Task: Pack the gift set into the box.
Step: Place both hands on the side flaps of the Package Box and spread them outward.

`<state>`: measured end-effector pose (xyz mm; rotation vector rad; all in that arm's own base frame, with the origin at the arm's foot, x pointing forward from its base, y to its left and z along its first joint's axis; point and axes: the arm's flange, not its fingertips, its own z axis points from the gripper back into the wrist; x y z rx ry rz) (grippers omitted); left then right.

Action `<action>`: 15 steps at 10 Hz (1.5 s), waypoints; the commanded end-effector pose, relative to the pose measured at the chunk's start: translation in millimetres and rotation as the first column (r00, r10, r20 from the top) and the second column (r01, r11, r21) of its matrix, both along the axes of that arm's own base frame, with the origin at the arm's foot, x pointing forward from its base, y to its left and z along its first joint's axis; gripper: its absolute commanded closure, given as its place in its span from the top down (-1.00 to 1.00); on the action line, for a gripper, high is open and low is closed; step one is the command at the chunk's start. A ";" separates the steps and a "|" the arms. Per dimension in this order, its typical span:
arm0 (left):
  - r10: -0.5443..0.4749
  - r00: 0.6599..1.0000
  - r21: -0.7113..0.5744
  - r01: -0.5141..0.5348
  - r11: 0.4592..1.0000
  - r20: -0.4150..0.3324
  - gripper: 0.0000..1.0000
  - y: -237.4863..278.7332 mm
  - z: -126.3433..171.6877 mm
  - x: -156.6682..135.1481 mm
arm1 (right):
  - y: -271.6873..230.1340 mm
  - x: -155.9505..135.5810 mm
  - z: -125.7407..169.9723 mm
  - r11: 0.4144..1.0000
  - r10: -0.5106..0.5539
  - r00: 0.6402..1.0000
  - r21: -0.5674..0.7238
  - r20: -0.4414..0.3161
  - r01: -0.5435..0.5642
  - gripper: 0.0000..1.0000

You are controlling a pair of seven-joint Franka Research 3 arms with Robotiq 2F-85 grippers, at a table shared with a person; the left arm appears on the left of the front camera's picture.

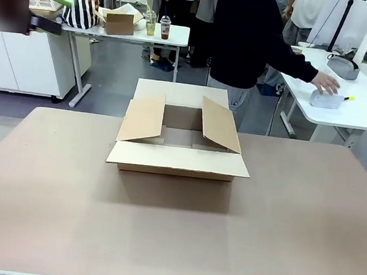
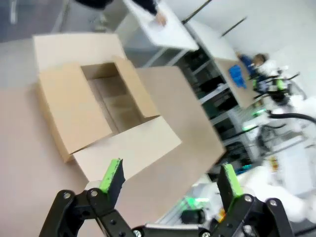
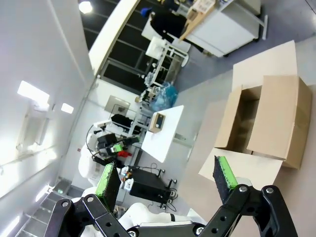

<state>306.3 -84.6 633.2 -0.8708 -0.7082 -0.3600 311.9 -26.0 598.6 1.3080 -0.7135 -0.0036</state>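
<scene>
My front camera faces across the worktop (image 1: 303,240); both wrist cameras look out into the room from high, sharing the box (image 1: 180,140).

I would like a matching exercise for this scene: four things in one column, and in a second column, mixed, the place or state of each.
Things:
1. box
2. person's hand
3. left gripper
4. two drink cups

Place or state:
A. on the far white table behind the person
B. open, holding nothing, above the table
C. on a grey object on the white side table
D. in the middle of the brown table, flaps open

Pairs: 1-D, 2-C, 3-B, 4-A
</scene>
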 end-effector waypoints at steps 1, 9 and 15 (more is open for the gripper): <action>0.136 0.989 0.283 -0.112 0.953 -0.065 1.00 -56.1 16.9 45.5 | 2.5 5.2 -0.2 1.000 0.001 0.999 0.011 0.040 -0.002 1.00; 0.410 0.908 0.608 -0.373 0.701 0.085 1.00 -155.8 -81.7 118.3 | 2.5 5.2 -0.2 1.000 0.001 0.999 0.011 0.040 -0.002 1.00; 0.455 0.883 0.621 -0.296 0.726 -0.112 1.00 -195.5 -97.5 156.6 | 2.5 5.2 -0.2 1.000 0.001 0.999 0.011 0.040 -0.002 1.00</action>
